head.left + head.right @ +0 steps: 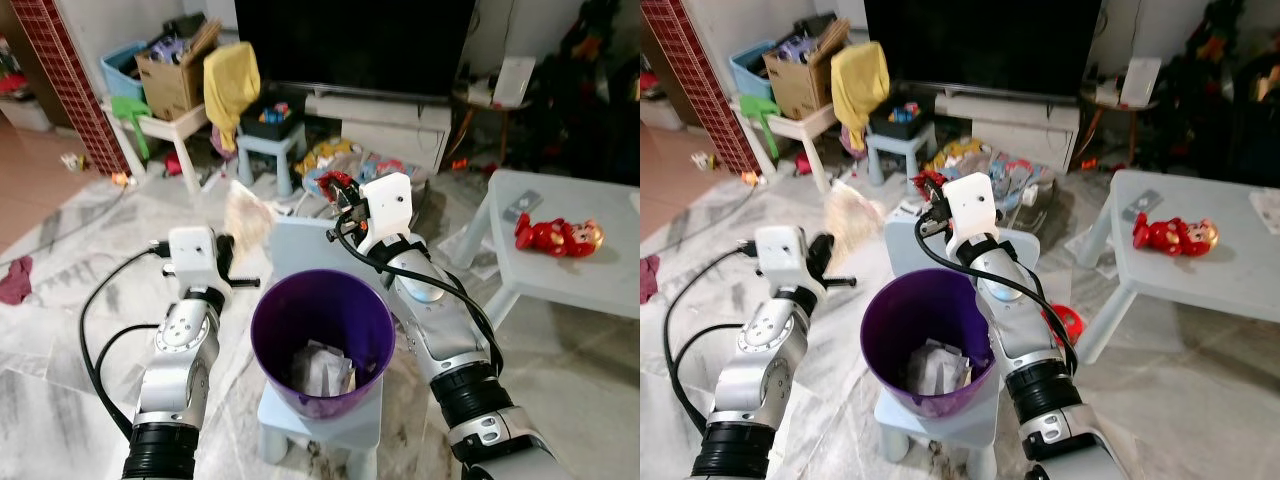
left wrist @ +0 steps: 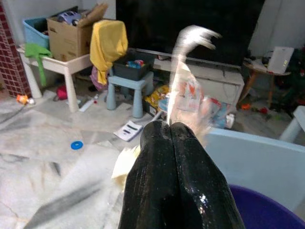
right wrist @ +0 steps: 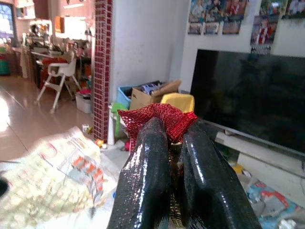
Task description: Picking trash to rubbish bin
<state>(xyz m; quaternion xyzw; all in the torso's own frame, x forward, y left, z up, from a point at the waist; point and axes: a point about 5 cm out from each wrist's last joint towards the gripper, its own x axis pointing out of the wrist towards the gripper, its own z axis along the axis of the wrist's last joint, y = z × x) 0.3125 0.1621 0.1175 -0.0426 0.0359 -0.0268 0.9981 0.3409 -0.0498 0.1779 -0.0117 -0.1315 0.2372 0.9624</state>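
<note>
A purple rubbish bin [image 1: 320, 325] stands on a small light-blue stool [image 1: 335, 432] right before me, with crumpled paper [image 1: 322, 368] inside. My left gripper [image 1: 238, 252] is raised to the left of the bin's rim, shut on a thin cream plastic wrapper [image 1: 247, 215] that sticks up from the fingertips [image 2: 167, 131]. My right gripper [image 1: 342, 192] is held above the bin's far rim, shut on a piece of red mesh netting [image 3: 159, 117].
A light-blue chair back [image 1: 300, 245] rises just behind the bin. A low grey table [image 1: 570, 270] with a red toy [image 1: 558, 236] is at the right. A TV stand [image 1: 385, 115], a small stool [image 1: 268, 150], boxes and scattered litter lie beyond on the marble floor.
</note>
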